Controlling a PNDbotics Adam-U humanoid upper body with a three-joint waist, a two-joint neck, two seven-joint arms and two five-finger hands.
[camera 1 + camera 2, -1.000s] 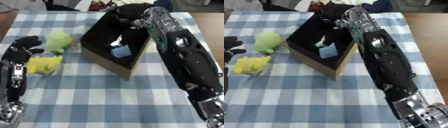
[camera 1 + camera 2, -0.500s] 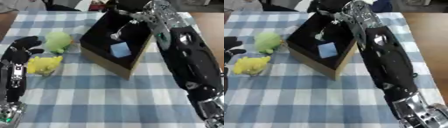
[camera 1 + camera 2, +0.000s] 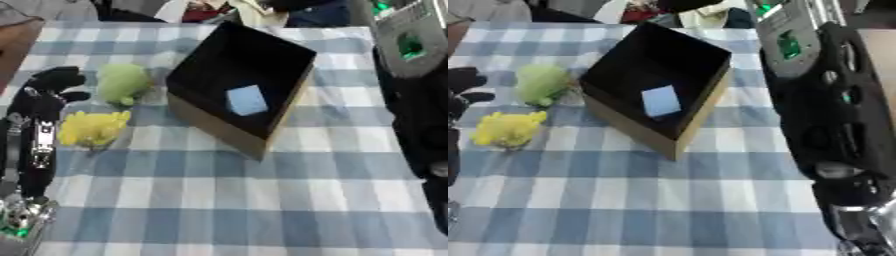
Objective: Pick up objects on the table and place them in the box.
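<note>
A box (image 3: 215, 127) with brown walls and a black inside stands at the middle of the checked table (image 3: 262, 200). A light blue block (image 3: 246, 100) lies on the box floor. Left of the box sits a green soft toy (image 3: 122, 83), with a yellow soft toy (image 3: 90, 128) in front of it. My left hand (image 3: 51, 89) rests by the table's left edge, just left of both toys and touching neither, its fingers relaxed and holding nothing. My right arm (image 3: 824, 95) fills the right side, close to the camera. Its hand is out of view.
Dark bags and clothing (image 3: 306, 10) lie past the table's far edge. A brown surface (image 3: 16, 40) shows at the far left corner. Blue and white cloth stretches in front of the box.
My right hand, which was over the back of the box, has drawn up and out of view, and the arm now looms nearer. The left hand and both toys have stayed put.
</note>
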